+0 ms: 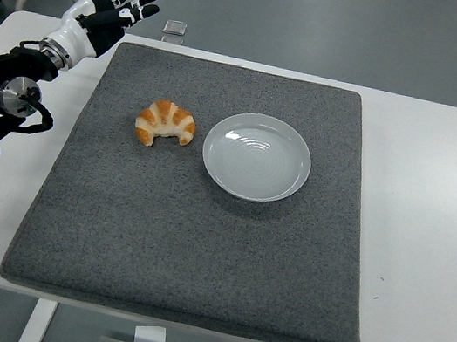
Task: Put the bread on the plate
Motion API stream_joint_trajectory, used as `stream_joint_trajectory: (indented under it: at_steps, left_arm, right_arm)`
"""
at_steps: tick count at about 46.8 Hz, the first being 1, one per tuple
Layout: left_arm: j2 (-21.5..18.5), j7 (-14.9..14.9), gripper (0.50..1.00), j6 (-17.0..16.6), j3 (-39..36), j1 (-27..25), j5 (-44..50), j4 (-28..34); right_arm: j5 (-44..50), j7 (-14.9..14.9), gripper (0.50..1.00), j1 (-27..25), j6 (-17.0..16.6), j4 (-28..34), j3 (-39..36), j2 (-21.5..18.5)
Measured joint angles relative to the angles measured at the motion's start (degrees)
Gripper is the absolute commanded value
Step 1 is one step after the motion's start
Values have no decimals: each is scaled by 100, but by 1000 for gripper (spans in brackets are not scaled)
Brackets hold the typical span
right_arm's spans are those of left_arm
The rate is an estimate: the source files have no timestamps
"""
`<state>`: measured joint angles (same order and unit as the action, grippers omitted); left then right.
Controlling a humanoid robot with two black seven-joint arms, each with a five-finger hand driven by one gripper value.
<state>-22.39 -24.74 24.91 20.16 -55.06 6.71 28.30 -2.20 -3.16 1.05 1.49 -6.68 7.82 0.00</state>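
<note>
The plate sits near the centre of the grey mat and holds nothing. The bread lies on the mat just beside the plate, at its 9 o'clock, not touching it. The left hand hovers at the mat's 10 o'clock corner, fingers spread, gripping nothing. Mat surface is bare toward 6 o'clock.

A single head camera looks forward and down from high at the 6 o'clock side, framing part of the white table from moderate distance.
</note>
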Motion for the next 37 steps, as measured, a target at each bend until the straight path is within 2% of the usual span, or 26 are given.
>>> stream_joint_trajectory:
  at_steps: [10, 15, 22, 26, 31, 37]
  left_arm:
    - [-245, 27, 986, -152, -22, -42, -6, 295]
    - [-399, 68, 986, -557, -148, -140, -22, 675]
    - [-864, 283, 986, -1273, -622, -594, -55, 1647]
    - [-1157, 409, 986, -1713, -948, -953, -59, 2292]
    - [-1449, 571, 986, -2254, -1821, -1720, -63, 2996]
    - [-1581, 595, 986, -2542, -3208, -2848, -118, 3559]
  right_arm:
    - [0, 0, 930, 0, 0, 0, 0, 0]
    - [0, 0, 930, -1, 0, 0, 0, 0]
    - [0, 0, 930, 0, 0, 0, 0, 0]
    - [0, 0, 930, -1, 0, 0, 0, 0]
    - [0, 0, 930, 1, 0, 0, 0, 0]
    - [0, 1, 930, -1, 0, 0, 0, 0]
